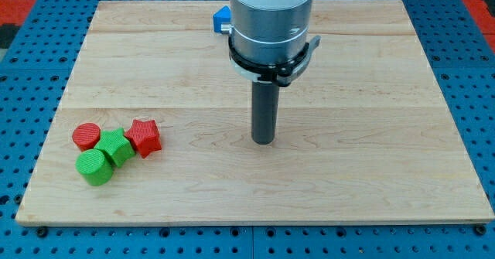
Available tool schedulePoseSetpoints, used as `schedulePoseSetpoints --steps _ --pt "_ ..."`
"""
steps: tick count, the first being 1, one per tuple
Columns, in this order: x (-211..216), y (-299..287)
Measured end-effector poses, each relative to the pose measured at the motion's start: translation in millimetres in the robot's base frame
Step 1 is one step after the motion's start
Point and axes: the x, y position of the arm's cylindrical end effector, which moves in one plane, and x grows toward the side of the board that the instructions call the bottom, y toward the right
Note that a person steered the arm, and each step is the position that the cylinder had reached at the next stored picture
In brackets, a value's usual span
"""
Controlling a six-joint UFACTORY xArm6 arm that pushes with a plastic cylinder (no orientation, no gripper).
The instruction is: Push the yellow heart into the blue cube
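The arm ends in a plain dark rod with no gripper, so nothing on it can be spread, pressed together or made to pinch. My tip (264, 141) is set down on the wooden surface (371, 174) near the middle of the board, slightly toward the view's bottom, with no block touching it.

Bare wood is seen all around my tip: a wide stretch toward the view's right edge, a broad band toward the view's bottom edge, and an open run toward the view's left before any block is met.

The blue cube (223, 19) is seen near the view's top edge, just left of the arm's grey housing, which hides most of it; only a small bright blue corner shows. The yellow heart cannot be made out anywhere in the view.

Well apart from my tip, near the lower left corner, four blocks are clustered: a red cylinder (87, 136), a green star-like block, a green cylinder (94, 168) and a red star-like block (144, 136). They appear to touch one another and lie close to the left edge.
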Motion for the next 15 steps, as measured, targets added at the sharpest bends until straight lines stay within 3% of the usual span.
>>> schedulePoseSetpoints --steps 3,4,6,7,8,11,12,14,15 --pt "-37.0 -142.3" --pt "-73.5 -142.3" --pt "-210.7 -142.2" --pt "-210.9 -142.1" --pt "-267.1 -117.0" --pt "-306.2 -87.7" --pt "-304.7 -28.6" --pt "-302.4 33.7" --pt "-302.4 33.7"
